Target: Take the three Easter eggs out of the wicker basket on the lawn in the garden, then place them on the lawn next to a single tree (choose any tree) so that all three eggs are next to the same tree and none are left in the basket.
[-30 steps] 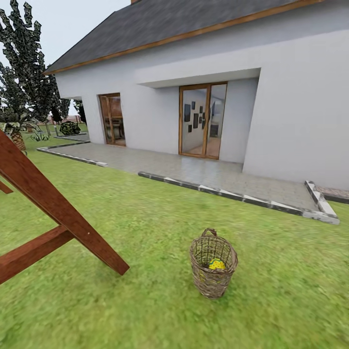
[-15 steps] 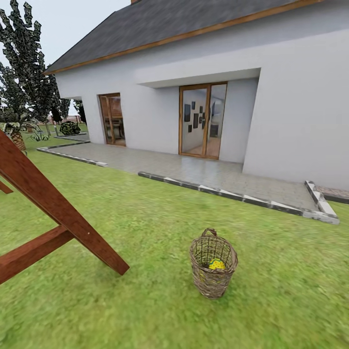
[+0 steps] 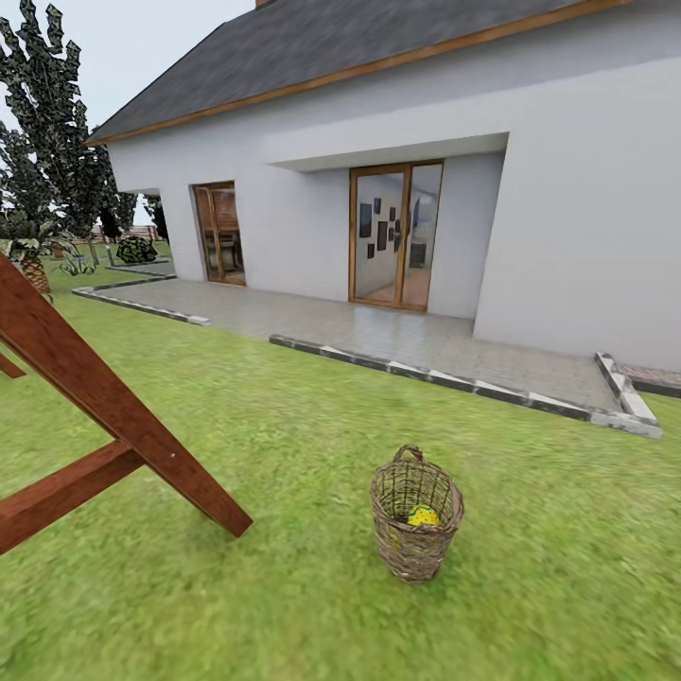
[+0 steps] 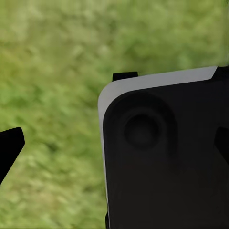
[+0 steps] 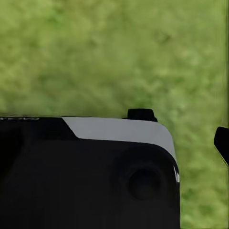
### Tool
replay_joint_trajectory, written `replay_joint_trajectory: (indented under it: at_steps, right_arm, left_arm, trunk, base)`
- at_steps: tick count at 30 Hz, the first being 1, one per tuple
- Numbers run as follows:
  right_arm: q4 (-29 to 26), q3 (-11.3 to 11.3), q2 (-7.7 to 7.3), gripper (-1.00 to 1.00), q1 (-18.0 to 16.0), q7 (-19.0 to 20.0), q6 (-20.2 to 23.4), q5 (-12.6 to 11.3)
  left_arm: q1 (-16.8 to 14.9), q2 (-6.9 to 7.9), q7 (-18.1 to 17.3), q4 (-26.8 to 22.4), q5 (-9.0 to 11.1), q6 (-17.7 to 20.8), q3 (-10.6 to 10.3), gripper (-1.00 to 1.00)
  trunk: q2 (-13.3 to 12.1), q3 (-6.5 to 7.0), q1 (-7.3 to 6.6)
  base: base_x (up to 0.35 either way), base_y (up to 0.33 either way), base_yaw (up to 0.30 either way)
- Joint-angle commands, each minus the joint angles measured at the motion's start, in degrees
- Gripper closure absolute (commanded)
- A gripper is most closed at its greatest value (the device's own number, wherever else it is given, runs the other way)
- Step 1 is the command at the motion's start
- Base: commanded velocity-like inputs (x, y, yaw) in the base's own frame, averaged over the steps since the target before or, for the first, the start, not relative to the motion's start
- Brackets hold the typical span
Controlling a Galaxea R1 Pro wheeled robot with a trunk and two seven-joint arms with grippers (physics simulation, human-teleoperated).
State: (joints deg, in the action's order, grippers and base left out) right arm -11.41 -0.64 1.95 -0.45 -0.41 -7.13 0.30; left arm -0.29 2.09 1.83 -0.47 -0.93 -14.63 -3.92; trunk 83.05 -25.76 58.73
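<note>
On lawn (image 3: 284, 605): wicker basket (image 3: 416, 515) upright w/ Easter eggs (image 3: 423, 515) | open grass around | gripper states: can't tell

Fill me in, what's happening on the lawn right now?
Nothing is being handled yet. The wicker basket stands upright on the lawn a little way ahead of the robot, with at least one yellow Easter egg visible inside; how many are in there cannot be told. A reddish wooden frame slants across the left, and the house patio lies beyond. Both wrist views look down on grass.
</note>
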Motion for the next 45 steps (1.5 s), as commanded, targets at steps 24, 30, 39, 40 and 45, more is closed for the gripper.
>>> replay_joint_trajectory:
  at_steps: [24,30,39,40,45]
  right_arm:
    - [-55.5,0.7,0.69,-1.0,3.4,0.5,33.5,-0.1]
    - [-60.4,0.6,1.07,-1.0,3.1,0.5,47.0,-0.2]
    - [-62.0,-1.0,1.16,-1.0,-3.1,0.0,59.7,-5.3]
    - [-61.9,-1.2,1.19,-1.0,-3.5,0.0,60.5,-5.4]
    - [-61.7,-1.9,1.29,-1.0,-5.3,0.1,62.7,-5.9]
  left_arm:
    - [-0.2,-0.07,0.2,-0.9,0.0,-0.4,-0.5,-1.0]
    - [-0.3,-0.17,0.2,-1.7,0.0,-0.4,-0.6,-1.0]
    - [-1.2,-0.18,0.2,-2.7,0.0,-0.1,-0.7,-1.0]
    - [-1.2,-0.19,0.2,-2.7,0.0,-0.1,-0.7,-1.0]
    - [-1.3,-0.2,0.3,-2.8,0.0,-0.2,-0.7,-1.0]
  trunk:
    - [0.0,-0.06,0.0]
    - [0.0,-0.06,0.0]
    - [0.0,-0.06,0.0]
    - [0.0,-0.06,0.0]
    - [0.0,-0.06,0.0]
  base:
    - [0.0,0.0,0.0]
    - [0.0,0.0,0.0]
    - [0.0,0.0,0.0]
    - [0.0,0.0,0.0]
    - [0.07,0.003,0.0]
